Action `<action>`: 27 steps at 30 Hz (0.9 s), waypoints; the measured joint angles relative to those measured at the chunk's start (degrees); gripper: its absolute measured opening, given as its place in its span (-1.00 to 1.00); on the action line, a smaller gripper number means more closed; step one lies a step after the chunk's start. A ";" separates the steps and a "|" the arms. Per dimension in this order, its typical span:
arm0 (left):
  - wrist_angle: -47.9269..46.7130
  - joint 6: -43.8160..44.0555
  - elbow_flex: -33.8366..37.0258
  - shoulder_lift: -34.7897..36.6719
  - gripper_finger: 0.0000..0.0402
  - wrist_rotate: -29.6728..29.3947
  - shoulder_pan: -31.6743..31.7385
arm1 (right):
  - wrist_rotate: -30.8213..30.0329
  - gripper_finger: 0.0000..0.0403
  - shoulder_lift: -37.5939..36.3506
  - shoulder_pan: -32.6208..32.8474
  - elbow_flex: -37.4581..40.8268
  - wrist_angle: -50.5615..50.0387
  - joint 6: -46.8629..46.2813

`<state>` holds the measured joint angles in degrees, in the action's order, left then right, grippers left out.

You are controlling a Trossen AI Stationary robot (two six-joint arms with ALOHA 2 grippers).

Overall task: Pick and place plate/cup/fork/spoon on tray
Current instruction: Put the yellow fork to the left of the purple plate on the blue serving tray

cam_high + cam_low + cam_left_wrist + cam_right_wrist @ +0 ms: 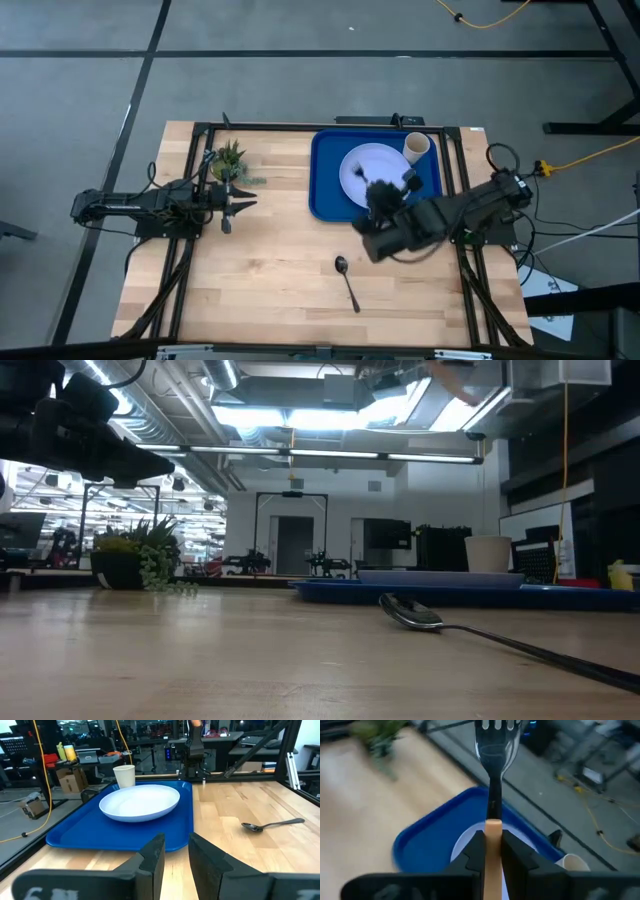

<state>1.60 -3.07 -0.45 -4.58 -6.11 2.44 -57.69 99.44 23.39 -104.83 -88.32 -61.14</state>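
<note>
The blue tray [325,175] lies at the table's far middle. On it are the pale plate [362,165] and the beige cup [416,148], which stands at its far right corner. My right gripper [493,851] is over the plate [465,845] and shut on the fork [495,750]. The dark spoon [347,280] lies on the bare wood nearer the front; it also shows in the low view [410,612]. My left gripper [175,852] waits at the table's left, slightly open and empty, facing the tray [75,837]. My right gripper pinches the fork's tan handle [493,827] between its two fingers [475,851]. The fork runs along the fingers, with its metal neck and tines [496,726] sticking out beyond the fingertips. The fork is lifted clear above the plate and tray.
A small potted plant [228,158] stands at the far left of the table, close to my left gripper [235,205]. Black frame rails run along both table sides. Bare wood lies between the tray and the front edge, around the spoon.
</note>
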 joint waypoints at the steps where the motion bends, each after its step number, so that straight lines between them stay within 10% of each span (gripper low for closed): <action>1: 0.00 0.00 0.00 0.00 -0.60 -0.14 0.00 | -0.24 -0.79 0.06 -1.61 0.11 0.82 -0.10; 12: 0.00 3.60 0.00 0.00 -0.60 -0.20 0.00 | 18.12 -0.79 5.76 -19.72 0.21 24.64 21.20; 27: 0.00 7.79 0.00 0.00 -0.60 -0.22 0.00 | 39.71 -0.78 21.68 -34.85 0.21 32.63 14.04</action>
<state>1.61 4.71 -0.45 -4.58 -6.33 2.44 -17.98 121.13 -11.46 -104.62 -55.69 -47.10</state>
